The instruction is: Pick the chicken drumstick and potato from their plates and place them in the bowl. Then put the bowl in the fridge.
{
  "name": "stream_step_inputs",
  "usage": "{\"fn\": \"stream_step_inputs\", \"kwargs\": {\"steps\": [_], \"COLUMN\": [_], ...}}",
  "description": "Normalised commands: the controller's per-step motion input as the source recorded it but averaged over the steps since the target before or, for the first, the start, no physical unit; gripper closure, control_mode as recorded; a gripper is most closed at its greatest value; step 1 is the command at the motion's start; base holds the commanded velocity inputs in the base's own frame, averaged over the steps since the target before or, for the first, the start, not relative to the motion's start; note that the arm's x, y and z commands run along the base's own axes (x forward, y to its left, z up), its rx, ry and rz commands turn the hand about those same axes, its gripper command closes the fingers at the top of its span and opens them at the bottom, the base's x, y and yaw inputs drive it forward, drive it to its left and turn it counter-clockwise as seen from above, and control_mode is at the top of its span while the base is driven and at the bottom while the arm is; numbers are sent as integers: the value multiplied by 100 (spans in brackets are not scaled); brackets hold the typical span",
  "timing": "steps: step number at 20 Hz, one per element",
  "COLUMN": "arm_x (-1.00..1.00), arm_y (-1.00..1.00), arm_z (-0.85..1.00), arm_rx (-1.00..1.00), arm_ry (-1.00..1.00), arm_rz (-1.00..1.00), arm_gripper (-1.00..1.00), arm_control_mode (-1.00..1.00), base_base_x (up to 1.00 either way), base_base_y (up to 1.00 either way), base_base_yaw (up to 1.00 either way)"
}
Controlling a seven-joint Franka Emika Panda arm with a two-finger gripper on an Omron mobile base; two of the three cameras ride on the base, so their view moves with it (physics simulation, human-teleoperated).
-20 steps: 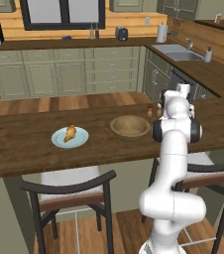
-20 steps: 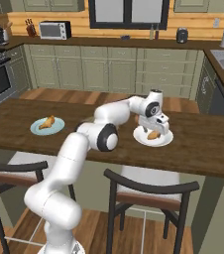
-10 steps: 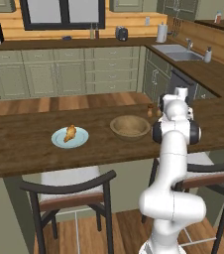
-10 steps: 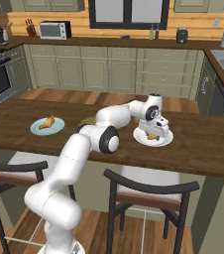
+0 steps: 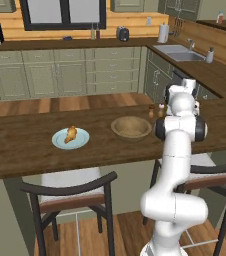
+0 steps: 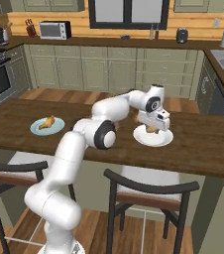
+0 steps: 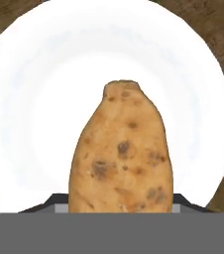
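**Gripper lifting the potato off its plate**

We've got the arm reaching over the wooden island counter [image 5: 25, 145], with the gripper [image 6: 153, 128] rising just above the pale plate [image 6: 163, 141] at the right end of the counter. In the hand view the potato [image 7: 121, 158] sits big and speckled over the middle of that plate [image 7: 29, 99], its fat end running down between the two dark finger tips [image 7: 54, 202], which poke up on either side of it at the bottom edge. The fingers are clamped on the potato's flanks. From the right base view the potato is a small tan bit under the hand, just above the plate.

The chicken drumstick [image 5: 71, 134] lies on its own pale blue plate [image 5: 60, 142] toward the left part of the counter, well apart from the gripper. The wooden bowl [image 5: 131, 127] stands between the two plates, nearer the arm. Two small shakers [image 5: 155, 110] stand just behind the bowl's right side.

A pair of dark chairs [image 5: 70, 192] is tucked under the near edge of the counter.
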Motion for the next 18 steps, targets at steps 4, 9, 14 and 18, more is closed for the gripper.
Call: {"fn": "stream_step_inputs", "kwargs": {"steps": [4, 9, 14, 18], "arm_x": [-57, -31, -11, 7], "arm_y": [100, 100, 100, 100], "arm_z": [71, 36, 0, 0], "arm_rx": [0, -2, 0, 0], "arm_ry": [-8, 0, -1, -2], "arm_rz": [21, 21, 21, 22], "arm_gripper": [100, 100, 100, 100], "arm_control_mode": [-100, -100, -100, -100], "base_base_x": [0, 0, 0, 0], "base_base_y": [0, 0, 0, 0], "base_base_yaw": [0, 0, 0, 0]}}
